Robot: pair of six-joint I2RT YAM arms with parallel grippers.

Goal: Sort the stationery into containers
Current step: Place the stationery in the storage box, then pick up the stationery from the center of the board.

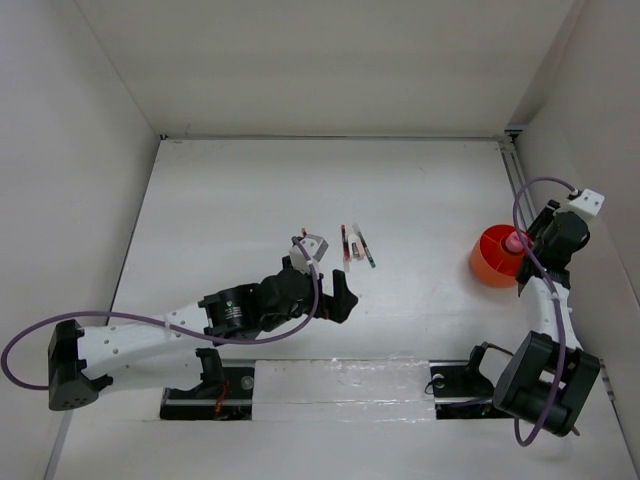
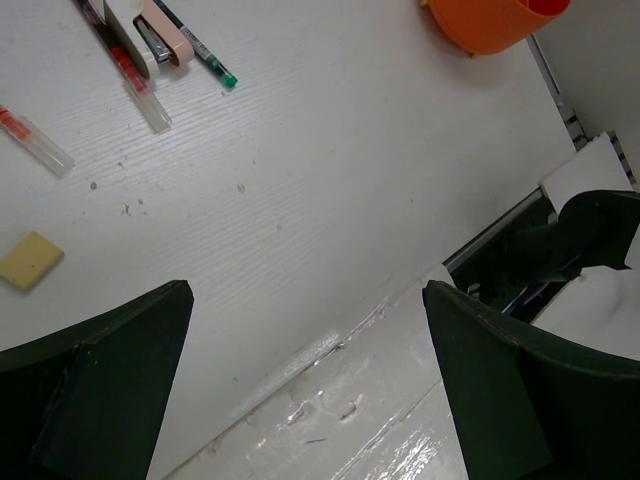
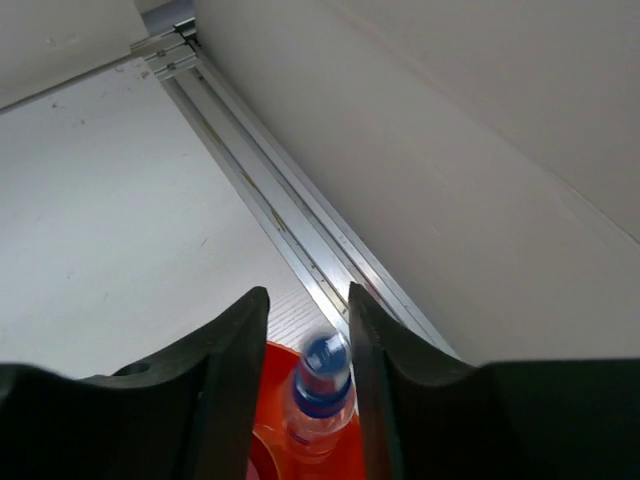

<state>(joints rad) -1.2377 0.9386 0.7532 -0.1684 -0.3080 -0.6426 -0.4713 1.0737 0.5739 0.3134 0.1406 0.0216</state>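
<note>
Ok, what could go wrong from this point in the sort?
The clear bottle looks blurred inside the right pincer above the orange tub; it may be slipping and could land off target. The left pincer is open near bunched pens; one grab could catch several.

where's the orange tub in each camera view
Top external: the orange tub sits at the right of the table, near the right wall.
Left wrist: the tub is in the top right corner, cut off by the frame edge.
Right wrist: the tub is at bottom centre, only partly showing.
Shared landmark: the metal rail along the right wall, beside the tub.
</note>
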